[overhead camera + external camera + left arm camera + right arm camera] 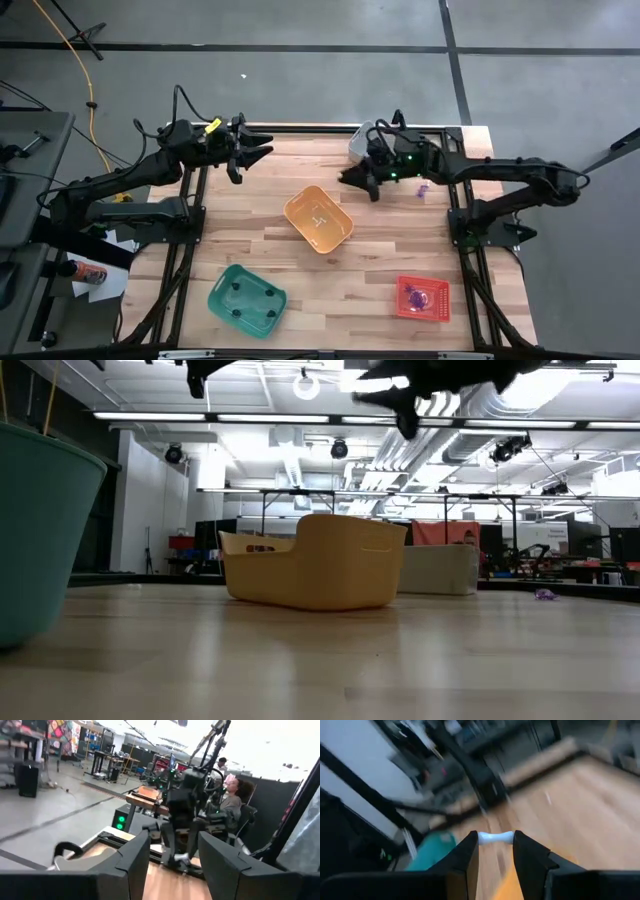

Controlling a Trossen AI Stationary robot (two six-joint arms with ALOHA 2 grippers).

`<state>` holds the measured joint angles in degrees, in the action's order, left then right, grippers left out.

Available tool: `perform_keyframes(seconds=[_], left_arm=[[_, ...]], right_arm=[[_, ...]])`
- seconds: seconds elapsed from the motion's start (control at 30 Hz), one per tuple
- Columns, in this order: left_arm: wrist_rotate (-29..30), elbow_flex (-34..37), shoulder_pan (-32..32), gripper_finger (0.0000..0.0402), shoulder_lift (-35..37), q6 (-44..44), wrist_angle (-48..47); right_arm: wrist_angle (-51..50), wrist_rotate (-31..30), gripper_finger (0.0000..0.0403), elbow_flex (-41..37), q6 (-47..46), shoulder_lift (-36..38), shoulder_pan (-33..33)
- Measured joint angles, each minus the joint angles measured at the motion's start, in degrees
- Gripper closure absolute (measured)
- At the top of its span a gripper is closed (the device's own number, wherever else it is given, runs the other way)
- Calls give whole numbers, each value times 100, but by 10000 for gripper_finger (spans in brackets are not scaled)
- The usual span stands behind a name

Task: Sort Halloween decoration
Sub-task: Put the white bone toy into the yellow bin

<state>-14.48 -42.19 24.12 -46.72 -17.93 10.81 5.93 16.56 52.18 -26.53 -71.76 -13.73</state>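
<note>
My right gripper (352, 181) hangs high over the table's far middle, between the grey bin (360, 140) and the orange bin (318, 219). It is shut on a tiny whitish trinket (495, 838), shaped like a small bone. In the low view this gripper (405, 415) is near the top, well above the orange bin (315, 560). A purple trinket (422, 189) lies on the table beside the right arm and also appears in the low view (545, 594). My left gripper (252, 155) waits open at the far left, off the table top. My right gripper pinches the whitish trinket (495, 838) between its two fingertips (470, 845). The trinket spans the gap crosswise at the free ends of the fingers. It is lifted clear of the table.
The green bin (247, 299) at the near left holds dark trinkets, and the red bin (422, 298) at the near right holds purple ones. The orange bin holds small whitish pieces. Bare wood lies between the bins. A person sits beyond the table (235, 802).
</note>
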Motion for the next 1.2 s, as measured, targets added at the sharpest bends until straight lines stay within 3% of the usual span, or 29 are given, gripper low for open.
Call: perform_keyframes(seconds=[0.13, 0.43, 0.93, 1.2], left_arm=[[-43, 0, -81, 246, -149, -590, 103], [-151, 0, -631, 246, -721, -158, 836], [-33, 0, -684, 246, -752, 55, 885], [-28, 0, -684, 246, -750, 57, 793]], right_arm=[[679, -156, 306, 441, 399, -264, 63], [-593, -290, 306, 1680, 1600, -577, 65], [-903, -366, 306, 1745, 1608, -623, 98], [-1504, -8, 306, 1751, 1872, -1558, 613]])
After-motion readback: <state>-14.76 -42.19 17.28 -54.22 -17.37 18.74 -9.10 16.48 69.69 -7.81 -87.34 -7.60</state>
